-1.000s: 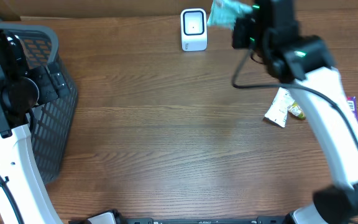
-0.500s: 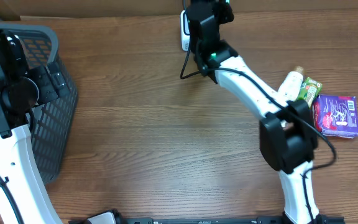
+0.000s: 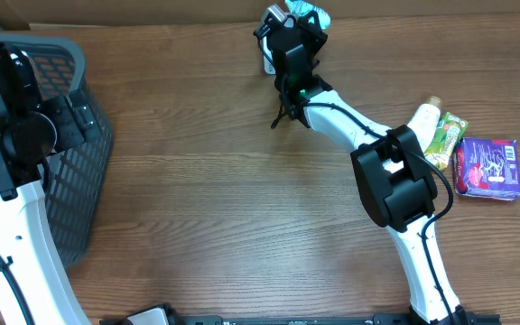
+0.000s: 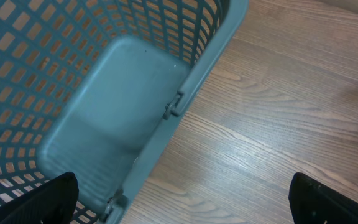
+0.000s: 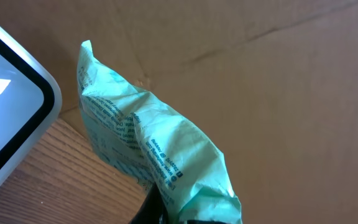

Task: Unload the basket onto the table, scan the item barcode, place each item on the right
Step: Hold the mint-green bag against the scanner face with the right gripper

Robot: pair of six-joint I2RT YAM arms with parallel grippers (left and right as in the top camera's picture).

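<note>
Overhead: one basket, three loose items; right pincer grasps one mint packet, left pincer released.

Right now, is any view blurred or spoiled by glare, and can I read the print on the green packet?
Overhead: even light, sharp, no glare. Left wrist: the basket is clear, but the dark fingers in the corners are out of focus. Right wrist: the scanner face shows a bright reflection; the packet is sharp, yet its print is too small to read.
</note>
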